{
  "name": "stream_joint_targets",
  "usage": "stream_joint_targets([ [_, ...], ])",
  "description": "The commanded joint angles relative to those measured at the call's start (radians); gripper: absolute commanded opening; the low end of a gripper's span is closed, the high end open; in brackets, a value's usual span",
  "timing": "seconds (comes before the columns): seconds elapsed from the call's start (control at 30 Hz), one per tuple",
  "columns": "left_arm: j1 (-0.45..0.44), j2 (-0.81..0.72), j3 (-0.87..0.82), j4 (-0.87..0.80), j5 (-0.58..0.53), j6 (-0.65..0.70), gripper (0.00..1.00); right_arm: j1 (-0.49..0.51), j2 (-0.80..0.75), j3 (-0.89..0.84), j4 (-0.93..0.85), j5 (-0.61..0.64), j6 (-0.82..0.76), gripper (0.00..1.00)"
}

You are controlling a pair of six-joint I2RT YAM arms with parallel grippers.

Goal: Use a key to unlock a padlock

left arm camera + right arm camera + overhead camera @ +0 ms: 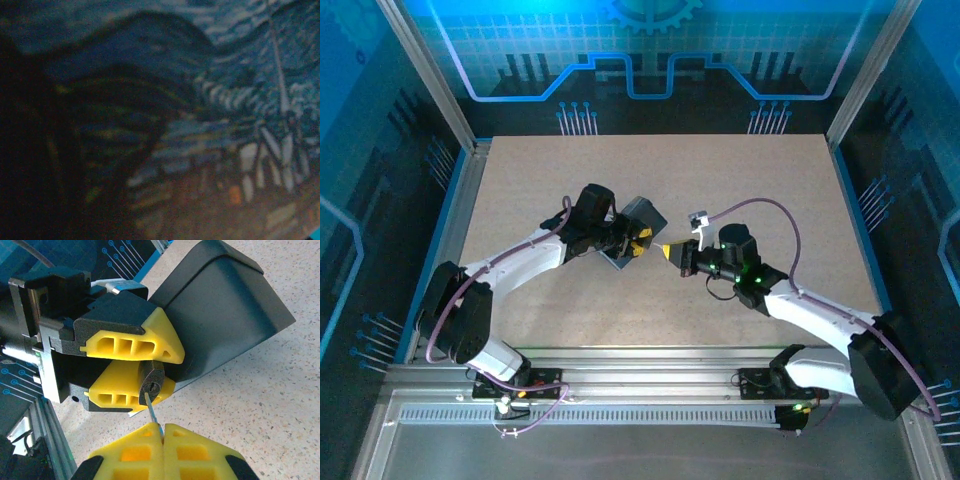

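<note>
Pinching the key (151,411), the right gripper (162,432) is seating its tip in the padlock (151,381), which the left gripper (164,370) is clamping. Pushing straight in, then twisting, is probably coming next.

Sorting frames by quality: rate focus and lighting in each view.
Left wrist: dark, badly blurred, swirl pattern smeared. Right wrist: sharp and bright, padlock and key crisp. Top external: clear, blue-tinted surround, table evenly lit.

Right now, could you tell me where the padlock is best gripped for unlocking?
Grip the padlock across its dark body, from the side, as the left end effector does: that leaves its keyhole end bare, facing the key in the right end effector.
</note>
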Motion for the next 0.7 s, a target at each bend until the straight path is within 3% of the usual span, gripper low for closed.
stream_joint_targets([
  [0.0, 0.004, -0.039, -0.001, 0.028, -0.008, -0.011, 0.02, 0.019, 0.028, 0.007, 0.069, 0.012, -0.004, 0.00],
  [0.67, 0.004, -0.049, -0.041, 0.089, -0.017, -0.049, 0.03, 0.023, 0.086, 0.036, 0.115, -0.009, 0.018, 0.00],
])
